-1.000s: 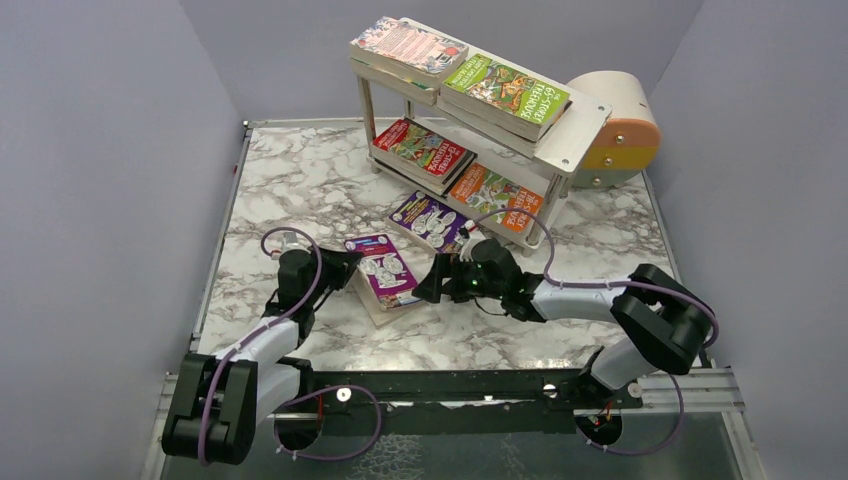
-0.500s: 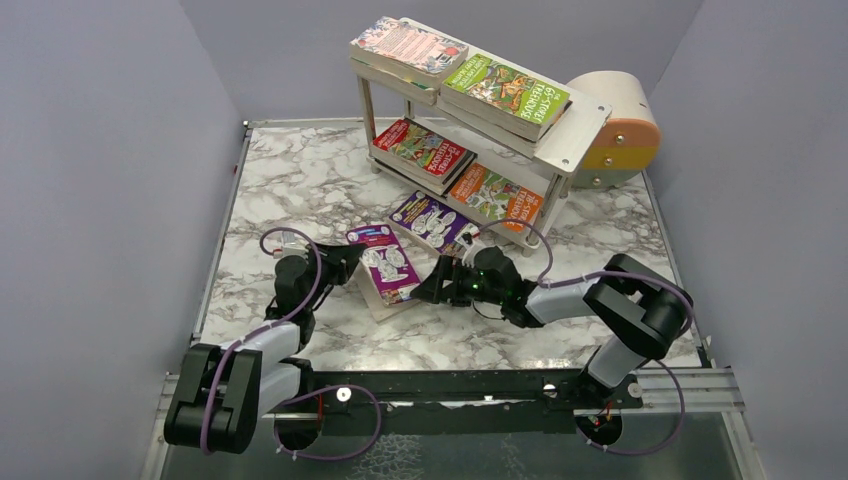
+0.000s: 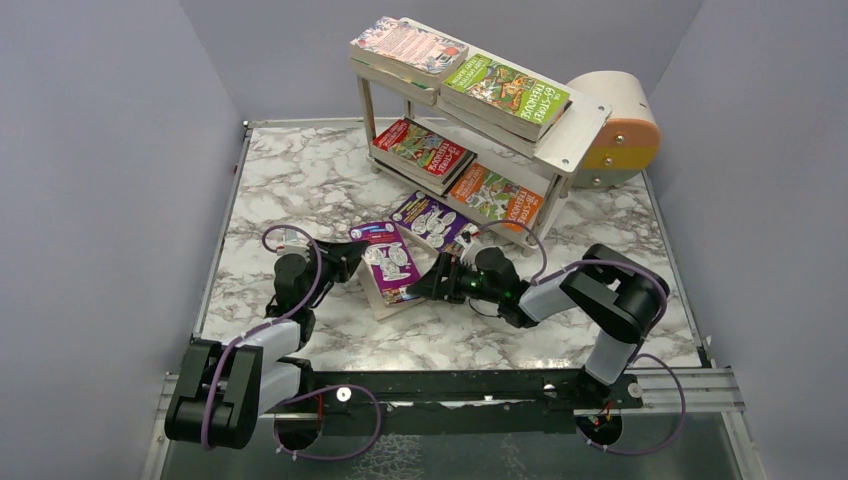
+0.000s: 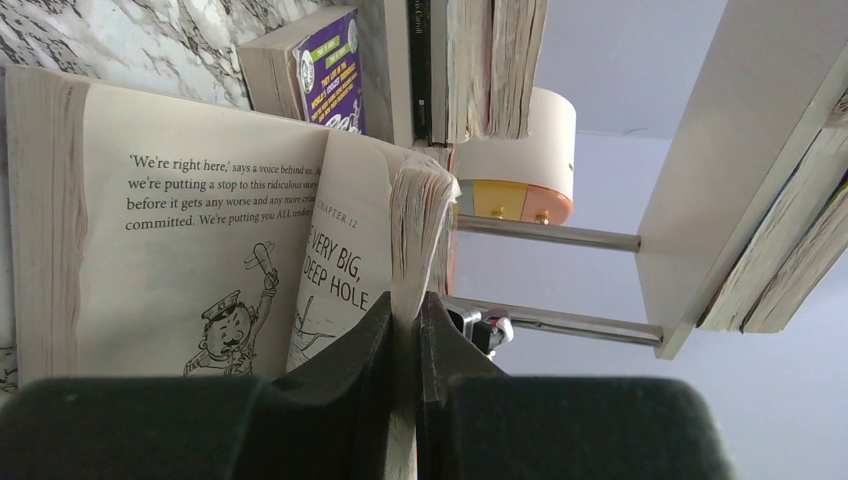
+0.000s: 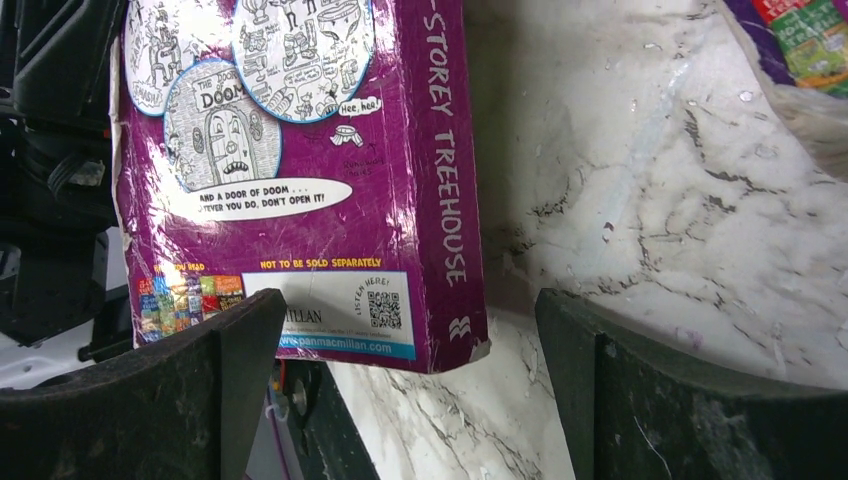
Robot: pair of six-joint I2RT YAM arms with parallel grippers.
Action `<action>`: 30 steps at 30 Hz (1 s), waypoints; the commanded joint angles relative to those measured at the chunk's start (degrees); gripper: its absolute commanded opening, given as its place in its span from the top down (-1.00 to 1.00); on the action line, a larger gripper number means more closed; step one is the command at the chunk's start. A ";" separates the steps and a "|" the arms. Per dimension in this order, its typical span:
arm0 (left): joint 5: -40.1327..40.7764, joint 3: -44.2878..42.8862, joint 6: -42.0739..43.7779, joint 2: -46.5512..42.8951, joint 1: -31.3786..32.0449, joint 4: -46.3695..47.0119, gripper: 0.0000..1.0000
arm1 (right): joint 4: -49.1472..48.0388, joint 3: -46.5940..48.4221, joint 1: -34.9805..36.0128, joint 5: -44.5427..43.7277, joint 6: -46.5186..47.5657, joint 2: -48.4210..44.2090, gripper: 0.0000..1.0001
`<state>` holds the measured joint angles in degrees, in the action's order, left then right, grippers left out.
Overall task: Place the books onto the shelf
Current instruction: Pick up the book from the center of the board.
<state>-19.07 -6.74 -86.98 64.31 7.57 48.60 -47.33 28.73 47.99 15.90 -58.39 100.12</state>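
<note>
Near table (image 3: 280,180) centre, just ahead of both arms, purple book (image 3: 387,268) sits fallen open and partly raised off the marble. Left gripper (image 3: 338,262) is pressed together on a wad of its pages at the left edge; the left wrist view shows printed pages fanned out to one side of the pinch.

Right gripper (image 3: 440,285) is spread wide and holds nothing. It sits just beside the book's near right corner. In the right wrist view, the spine-side corner of the back cover lies in the gap between the fingers (image 5: 215,390); I can't tell whether either one touches it.

The book's long axis runs away from the arm bases, far end leaning a bit left.

Shelf (image 3: 575,135) stands far and to the right of the book, well apart, so the right arm is the nearer one. Second purple book (image 3: 432,220) lies on the marble between the held book and the shelf foot, right on the straight path.

Both tiers already carry stacks, and only the top board's right end looks bare. Round box (image 3: 622,125) sits just beside that end, so room there is tight. My read is that the right jaws need to clamp that corner, or the pages will flop.
</note>
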 commanded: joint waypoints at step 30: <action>-5.72 -4.12 -4.25 3.73 -0.06 9.06 1.00 | -29.16 -1.17 -0.27 8.17 -7.00 9.98 0.08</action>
<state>-21.87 -8.62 -90.63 67.00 7.51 52.49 -69.69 27.97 47.40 21.58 -64.75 109.62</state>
